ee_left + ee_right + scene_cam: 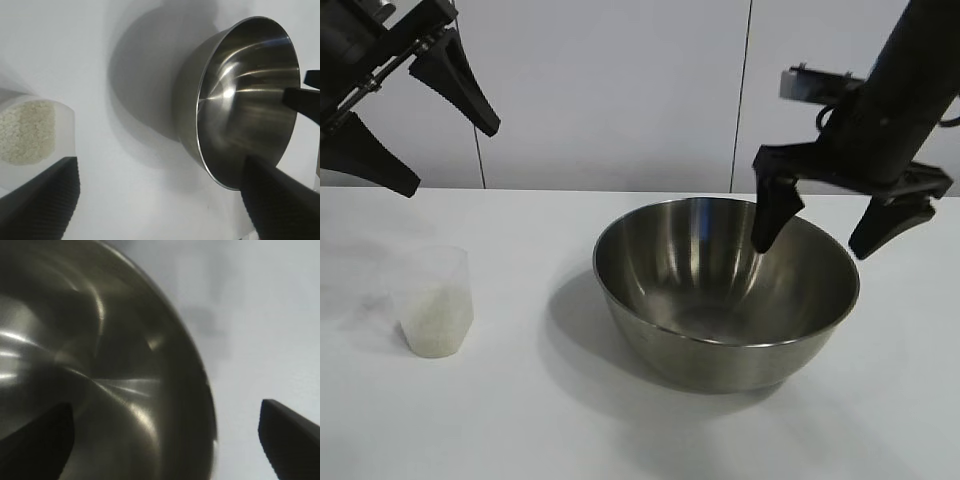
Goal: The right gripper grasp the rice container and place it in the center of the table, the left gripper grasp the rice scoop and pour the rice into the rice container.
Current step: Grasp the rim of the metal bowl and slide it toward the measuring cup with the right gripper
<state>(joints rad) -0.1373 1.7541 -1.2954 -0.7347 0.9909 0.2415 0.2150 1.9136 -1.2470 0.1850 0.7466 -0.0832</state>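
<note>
White table (520, 420), pale panelled wall behind with two vertical seams.

Rice container (726, 290): steel bowl, upright on the table, right of centre in the exterior view. Inside looks bare, reflections only; no grains seen in it.

Rice scoop (432, 300): clear plastic cup, upright, on the table at the left, well apart from the bowl. Rice (436, 318) fills roughly its lower half. The left wrist view shows the grain surface (26, 131) through the open mouth of the cup (64, 131).

Right gripper (828, 228): pointing steeply down over the far right part of the bowl. Jaws spread wide, holding nothing. One finger (772, 215) hangs inside the bowl, the other (890, 226) outside, so the rim lies between them. The right wrist view agrees: one dark finger (35, 440) over the steel interior (115, 390), the other (290, 440) over the table. Whether either finger touches the metal is not clear from these angles; probably a small gap.

Left gripper (438, 145): high at the upper left, above and behind the scoop, tilted down toward the right. Jaws wide apart, empty. Its fingers (45, 200) frame cup and bowl (245, 100) in the left wrist view, clear of both.
</note>
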